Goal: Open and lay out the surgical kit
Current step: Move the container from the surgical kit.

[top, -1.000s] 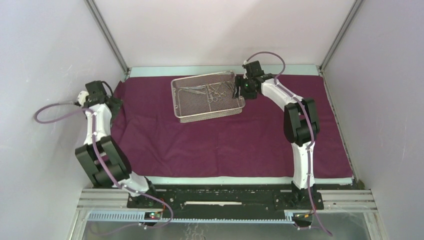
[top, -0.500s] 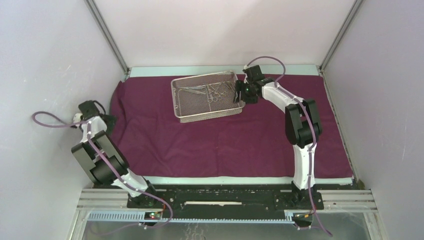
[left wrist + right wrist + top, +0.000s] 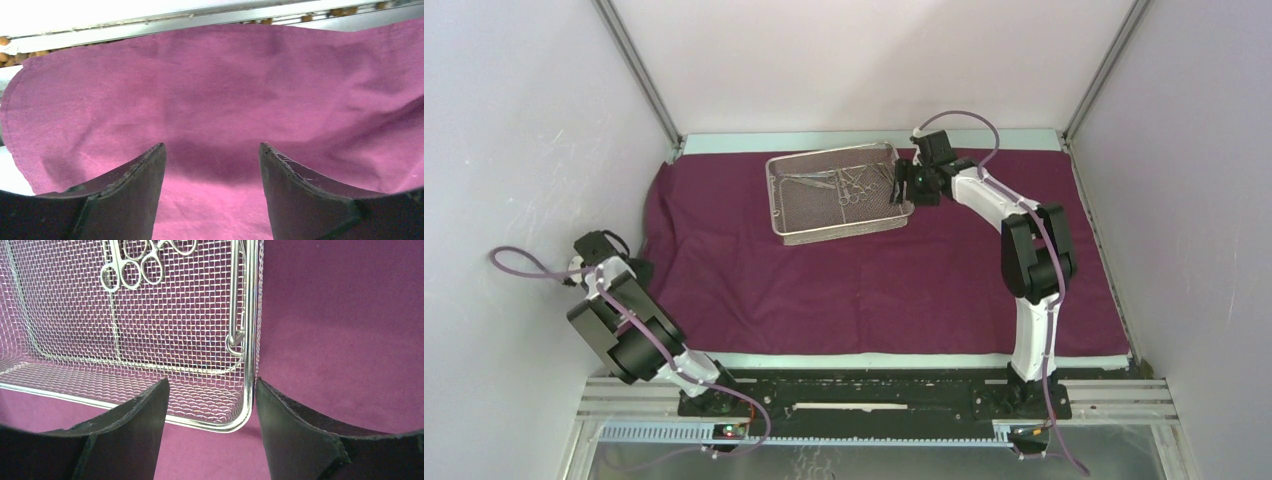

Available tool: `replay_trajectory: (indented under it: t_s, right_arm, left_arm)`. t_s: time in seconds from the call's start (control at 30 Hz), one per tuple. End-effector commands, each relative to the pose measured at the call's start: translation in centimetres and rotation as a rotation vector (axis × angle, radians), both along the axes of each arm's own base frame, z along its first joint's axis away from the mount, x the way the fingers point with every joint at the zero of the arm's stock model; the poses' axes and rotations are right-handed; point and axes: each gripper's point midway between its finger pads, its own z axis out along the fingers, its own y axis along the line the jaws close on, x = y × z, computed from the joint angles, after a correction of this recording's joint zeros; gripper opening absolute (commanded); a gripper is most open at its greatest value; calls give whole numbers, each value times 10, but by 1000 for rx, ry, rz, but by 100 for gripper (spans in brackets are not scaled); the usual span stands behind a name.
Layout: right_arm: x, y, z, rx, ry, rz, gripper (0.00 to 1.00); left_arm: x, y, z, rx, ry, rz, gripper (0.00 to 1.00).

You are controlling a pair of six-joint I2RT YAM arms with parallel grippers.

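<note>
Looking down from overhead, I see the maroon cloth wrap (image 3: 854,280) lying opened out flat over nearly the whole pale table (image 3: 824,361), with soft wrinkles toward its left side. Pale walls (image 3: 874,60) close in the left, far and right sides, and metal posts (image 3: 639,70) stand in the far corners. My two bases sit on a black rail (image 3: 864,400) at the near edge.

The wire-mesh tray (image 3: 844,230) rests on the cloth at the far middle, turned a little askew. Thin steel instruments (image 3: 849,183) lie bunched in its far half; from above I cannot sort scissors from forceps.

My right claw (image 3: 210,382) is at the tray's right end, fingers spread and gripping nothing. Its wrist camera shows what the overhead view does not: ring handles (image 3: 132,272) on the mesh floor and a wire loop (image 3: 235,342) on the tray's end wall. The tray's rounded corner shows in the gap between my fingers, though I cannot tell whether either finger touches the rim.

My left claw (image 3: 211,147) is down at the near left, fingers apart and empty above the cloth. Only its camera shows the cloth's rounded left corner and a pale strip beyond its edge, which is perhaps bare table.
</note>
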Motion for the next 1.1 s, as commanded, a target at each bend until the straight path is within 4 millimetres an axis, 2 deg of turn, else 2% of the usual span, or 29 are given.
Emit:
replay_trajectory:
  t_s: [0.0,0.17,0.27,0.43,0.53,0.67,0.73,0.77,0.8,0.93,1.07]
  right_arm:
    - [-3,9,27,53,-60,8,73]
    - [-7,12,26,80,-58,13,73]
    - [-9,15,26,95,-54,23,73]
    - [-12,14,30,106,-61,30,73]
    - [-13,15,32,108,-64,36,73]
    - [-12,13,31,109,-61,34,73]
    - [-11,10,31,107,-62,30,73]
    - [-10,9,31,107,-62,29,73]
    - [-10,8,30,107,-60,26,73]
    - [-8,3,30,111,-61,14,73]
    - [-5,-3,29,111,-57,-1,73]
  left_arm:
    - [-36,6,-16,-13,69,107,73]
    - [-65,-5,-21,-7,123,174,73]
    - [-82,-11,-34,-30,156,226,73]
    - [-92,-19,-53,-95,184,269,68]
    - [-97,-18,-56,-97,201,291,56]
    - [-108,-22,-59,-115,230,341,30]
    - [-113,-23,-59,-112,233,360,16]
    - [-114,-24,-59,-112,235,368,5]
    - [-117,-26,-59,-115,245,374,1]
    - [-128,-28,-55,-96,273,404,0]
    - [-145,-30,-43,-58,286,484,0]
